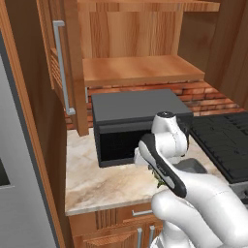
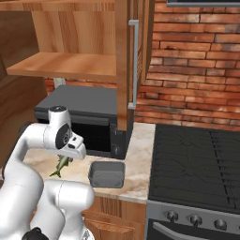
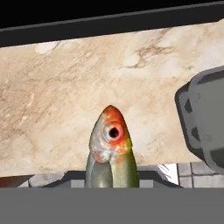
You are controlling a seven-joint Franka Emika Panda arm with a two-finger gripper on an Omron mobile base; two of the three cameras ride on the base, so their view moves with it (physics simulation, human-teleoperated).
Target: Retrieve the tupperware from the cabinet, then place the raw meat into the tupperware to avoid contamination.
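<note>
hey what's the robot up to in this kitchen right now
The robot's gripper is holding the raw meat, a small fish, lifted above the marble counter in front of the black microwave. The grey tupperware already sits on the counter near the stove, with nothing in it. The cabinet above stands open. The fish has not gone into the tub yet.
</note>
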